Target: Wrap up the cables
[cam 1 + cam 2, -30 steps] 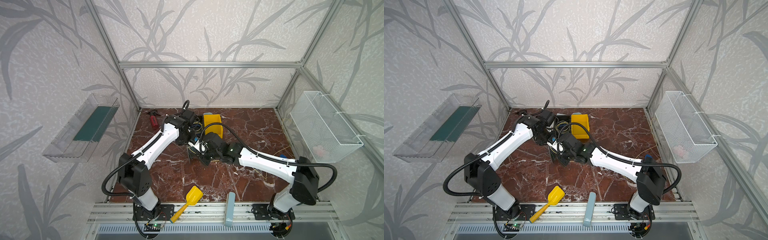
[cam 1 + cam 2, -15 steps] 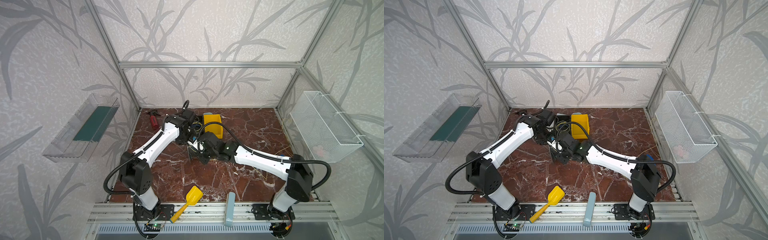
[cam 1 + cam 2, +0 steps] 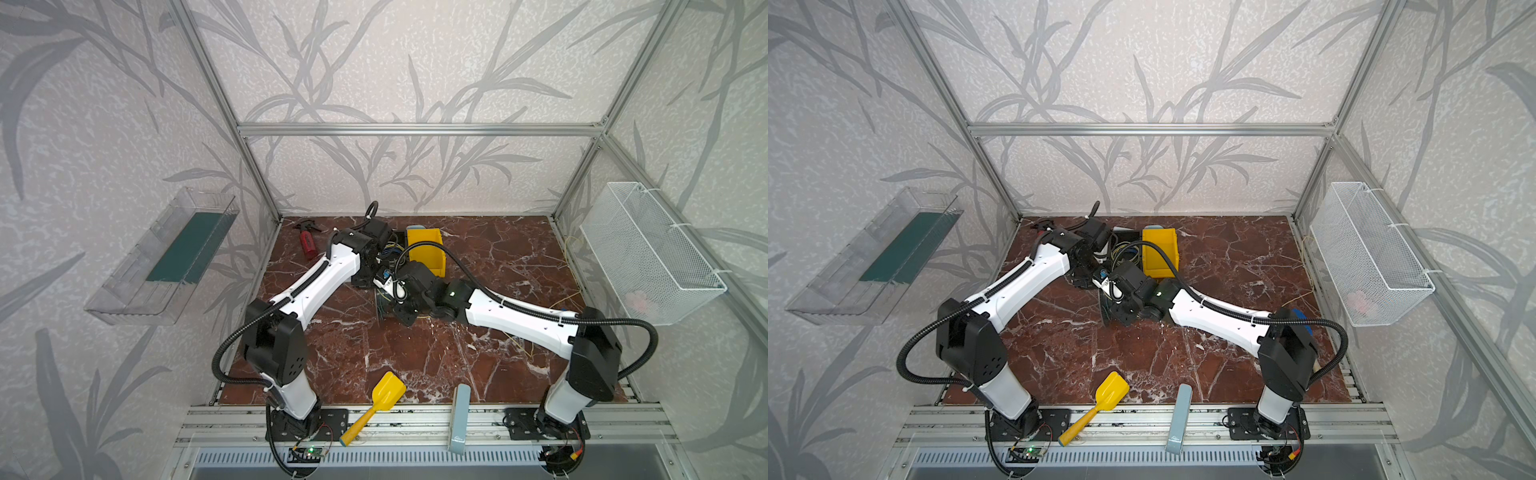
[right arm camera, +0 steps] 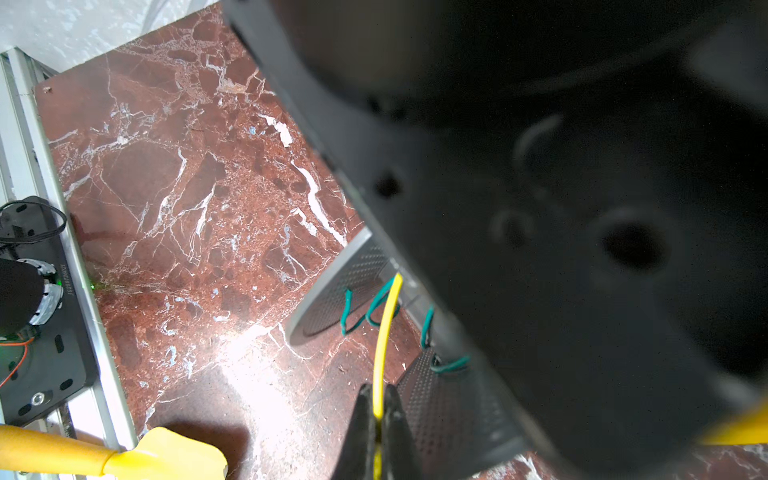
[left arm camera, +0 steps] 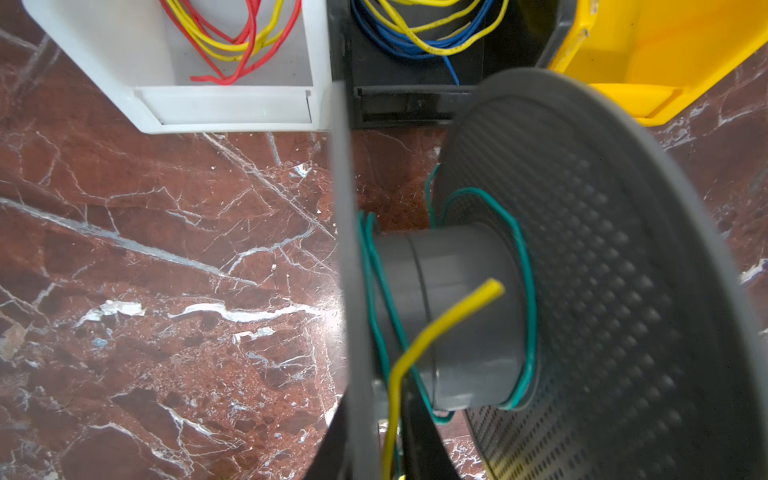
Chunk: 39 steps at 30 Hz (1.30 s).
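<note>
We see one cable [image 4: 385, 328], thin, glossy and yellow, mid-frame in both top views where the arms meet, its tip over one grey spool [image 5: 478, 353]. The right gripper [image 4: 378, 409] pinches it; whether the left gripper [image 3: 362, 279] is clenched or released, we cannot tell.

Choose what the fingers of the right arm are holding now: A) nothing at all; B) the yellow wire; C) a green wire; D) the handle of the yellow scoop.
B: in the right wrist view the two dark fingers are closed on the yellow wire, which runs on toward the grey spool.
</note>
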{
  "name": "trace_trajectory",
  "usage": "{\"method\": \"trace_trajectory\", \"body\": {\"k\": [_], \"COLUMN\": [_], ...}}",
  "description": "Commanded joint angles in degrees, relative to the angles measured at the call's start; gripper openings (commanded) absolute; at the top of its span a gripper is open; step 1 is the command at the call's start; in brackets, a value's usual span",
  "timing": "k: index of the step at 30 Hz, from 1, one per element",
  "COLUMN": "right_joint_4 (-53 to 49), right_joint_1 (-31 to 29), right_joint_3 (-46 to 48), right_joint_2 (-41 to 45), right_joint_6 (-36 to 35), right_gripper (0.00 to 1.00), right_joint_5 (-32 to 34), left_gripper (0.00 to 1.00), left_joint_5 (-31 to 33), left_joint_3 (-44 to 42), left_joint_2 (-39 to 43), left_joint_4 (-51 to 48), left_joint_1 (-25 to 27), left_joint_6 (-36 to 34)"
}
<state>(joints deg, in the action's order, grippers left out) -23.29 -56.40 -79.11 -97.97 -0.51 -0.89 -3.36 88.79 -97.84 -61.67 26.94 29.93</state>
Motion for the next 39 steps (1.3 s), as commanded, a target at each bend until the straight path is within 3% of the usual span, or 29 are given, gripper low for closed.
{"method": "trace_trajectory", "body": {"k": [1,5,12,13,16,19,26,32,35,39], "right_joint_4": [-2.06,-2.53,-2.69,-2.89,-3.51,-3.49,-3.2,-3.22,-3.06,-2.8], "right_joint_1": [0.17,0.17,0.15,0.2,0.15,0.35,3.83,12.78,16.4,16.58], "right_joint_3": [-1.66,-2.14,-2.53,-2.71,-2.81,-1.27,9.01,16.89,20.07,22.3], "right_joint_2": [-1.76,-2.49,-3.01,-3.08,-2.43,-0.2,13.83,21.5,22.39,21.85], "right_joint_6": [0.5,0.62,1.25,1.3,1.38,1.0,-0.61,2.73,3.55,3.59], "right_gripper": [0.0,0.0,0.0,0.07,0.47,0.65,0.77,0.84,0.86,0.86], "right_joint_5": [0.8,0.15,-0.94,-1.21,-2.39,-4.98,-9.92,-10.88,-17.52,-31.11], "left_gripper": [0.12,0.0,0.0,0.0,0.0,0.0,0.0,0.0,0.0,0.0], "left_joint_5": [0.08,0.72,0.67,0.49,-0.45,-1.7,-1.42,-5.86,-7.42,-9.03], "left_joint_3": [0.83,0.84,0.29,0.09,-0.24,-1.24,-2.51,-6.66,-10.3,-13.46], "left_joint_2": [-1.18,-1.39,-0.38,0.04,0.98,2.49,5.47,12.46,17.5,22.55], "left_joint_4": [-1.29,-1.69,-1.97,-1.71,-1.41,-0.23,-0.49,1.9,4.93,8.06], "left_joint_1": [-0.04,-0.02,0.02,-0.02,0.01,-0.07,-1.42,-4.53,-6.33,-8.28], "left_joint_6": [-0.71,-0.99,-1.72,-1.91,-2.55,-3.19,-4.8,-7.76,-7.99,-8.1]}}
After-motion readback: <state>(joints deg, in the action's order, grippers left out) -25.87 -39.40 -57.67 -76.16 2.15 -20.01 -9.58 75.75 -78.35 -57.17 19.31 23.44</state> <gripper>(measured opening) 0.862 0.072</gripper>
